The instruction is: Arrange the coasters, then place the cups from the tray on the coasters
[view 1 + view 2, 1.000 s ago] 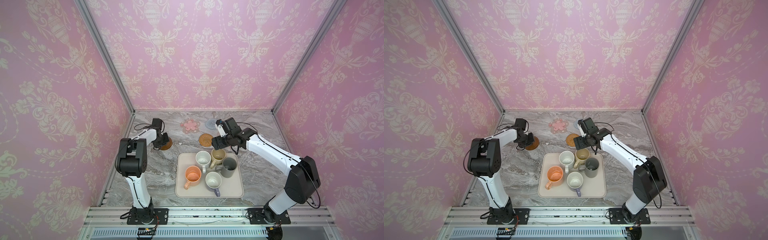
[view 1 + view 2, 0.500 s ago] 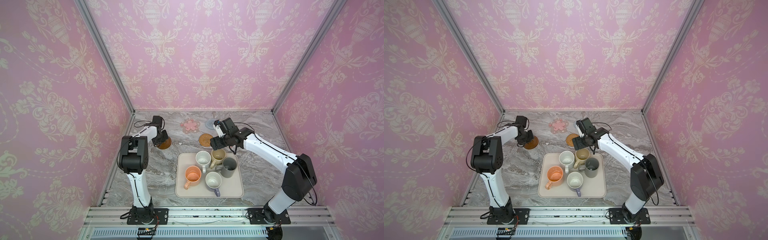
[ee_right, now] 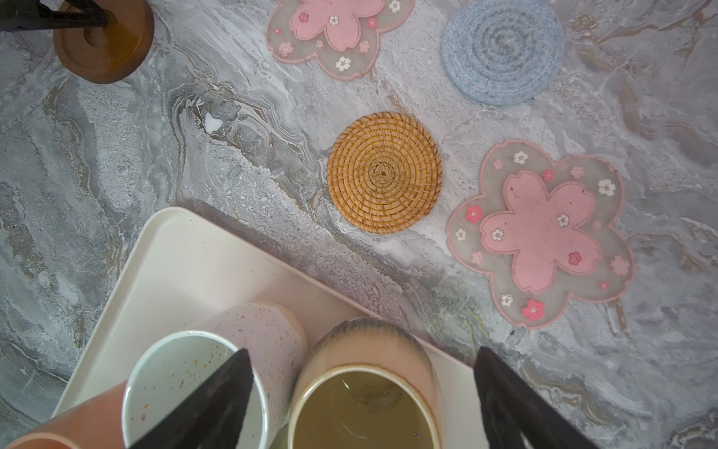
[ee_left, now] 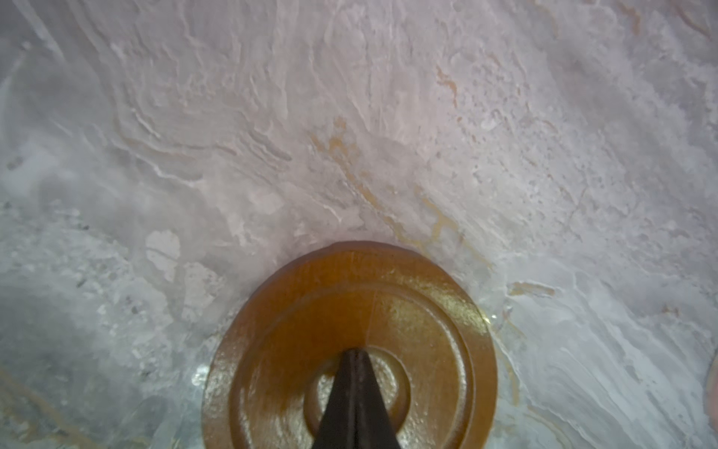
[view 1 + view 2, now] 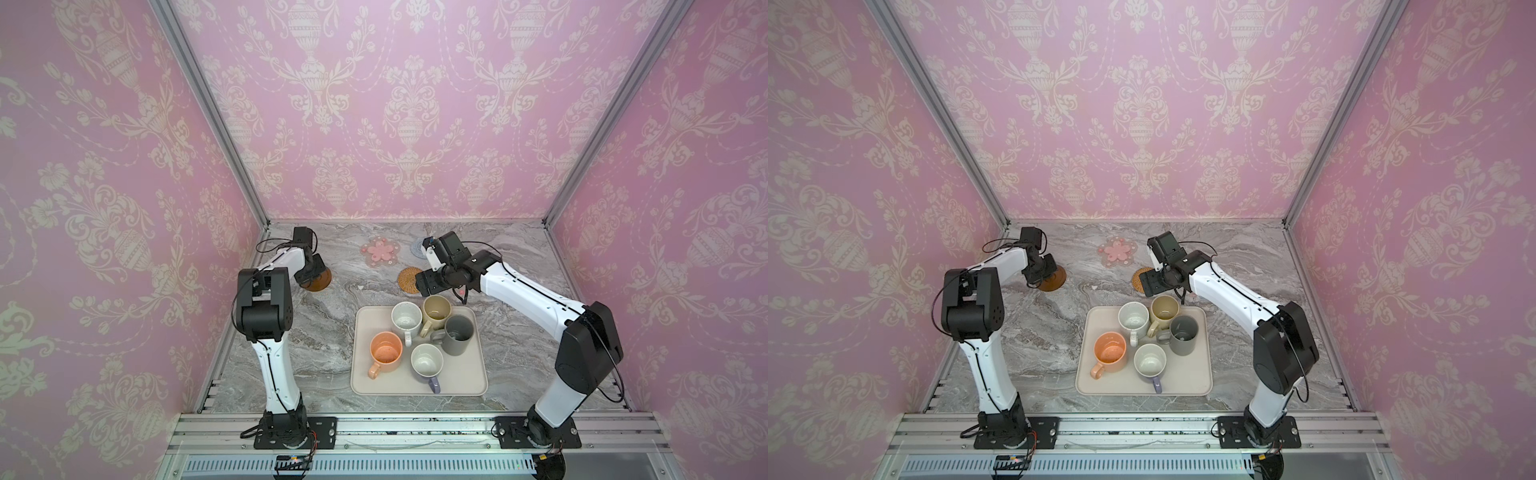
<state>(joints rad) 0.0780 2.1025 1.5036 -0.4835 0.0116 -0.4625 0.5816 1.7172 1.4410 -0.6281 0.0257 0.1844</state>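
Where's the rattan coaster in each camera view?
In a top view: rattan coaster just beyond the tray.
In a top view: same spot.
Left wrist: not in it.
Right wrist: mid-picture.
Shared landmark: brown coaster, in all four.

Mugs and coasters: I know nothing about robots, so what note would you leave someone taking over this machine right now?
Left gripper: shut, tip over the middle of the dark brown coaster.
Right gripper: open, empty, above the beige-yellow mug.
Coasters: the brown one, rattan coaster, blue coaster and two pink flower coasters lie apart on the table beyond the tray.
Mugs: beige-yellow, orange mug, speckled white mug, dark grey mug and lavender mug all stand on the tray.
Done: coasters look spread out.
Left: every mug onto a coaster.
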